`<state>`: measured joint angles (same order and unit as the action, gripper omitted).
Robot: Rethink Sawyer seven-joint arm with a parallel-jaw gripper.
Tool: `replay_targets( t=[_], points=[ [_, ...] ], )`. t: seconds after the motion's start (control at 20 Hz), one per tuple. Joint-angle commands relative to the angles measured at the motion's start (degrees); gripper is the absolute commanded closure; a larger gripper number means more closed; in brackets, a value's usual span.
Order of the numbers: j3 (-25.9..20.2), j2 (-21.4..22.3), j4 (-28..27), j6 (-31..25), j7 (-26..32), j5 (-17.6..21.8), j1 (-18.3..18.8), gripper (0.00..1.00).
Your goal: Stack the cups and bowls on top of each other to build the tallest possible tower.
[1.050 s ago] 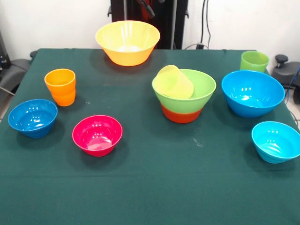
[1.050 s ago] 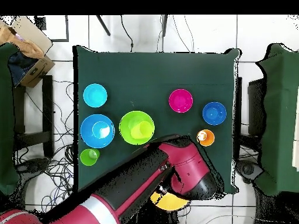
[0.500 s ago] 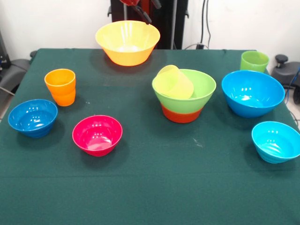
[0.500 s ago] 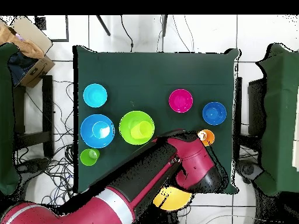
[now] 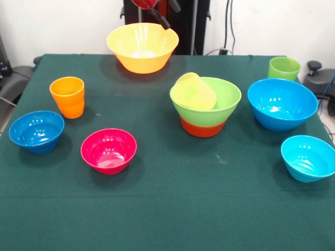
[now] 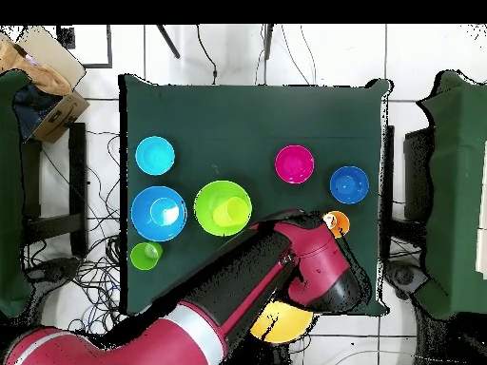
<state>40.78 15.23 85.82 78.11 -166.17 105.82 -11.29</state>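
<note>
Only just peeks in as a claw [image 5: 163, 20] above the big yellow-orange bowl [image 5: 142, 47], too hidden to call open or clenched; maybe there to grab that bowl. Leaves the tower [image 5: 209, 112] mid-table: light green bowl [image 5: 226, 102] nested in the orange-red bowl [image 5: 203, 128] for a wide base, pale yellow cup [image 5: 194, 93] tipped over inside, not upright. Keeps the orange cup [image 5: 68, 97] and magenta bowl [image 5: 109, 150] well apart, easy to pick one by one.

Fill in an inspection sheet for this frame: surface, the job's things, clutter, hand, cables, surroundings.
Surface: dark green tablecloth, flat.
Job's things: tower is a light green bowl nested in an orange-red bowl, with a pale yellow cup tilted inside. Orange cup, green cup and five other bowls stand apart.
Clutter: nothing seen.
Hand: hidden under the arm overhead; state unreadable.
Cables: loose cables on the floor.
Surroundings: cardboard box beside the table.
</note>
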Motion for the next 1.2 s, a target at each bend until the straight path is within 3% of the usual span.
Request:
replay_targets(
  t=[0.05,0.25,0.75,1.2],
  points=[
    [-11.4,1.2,-0.4,-17.1,26.5,-8.7,0.8,0.0],
    [-11.2,2.7,1.5,-24.4,35.4,-15.5,1.3,0.0],
    [-9.7,4.5,3.0,-31.3,47.5,-24.9,2.0,0.0],
    [-7.2,5.5,3.5,-33.0,49.3,-27.9,-0.2,0.0]
  ],
)
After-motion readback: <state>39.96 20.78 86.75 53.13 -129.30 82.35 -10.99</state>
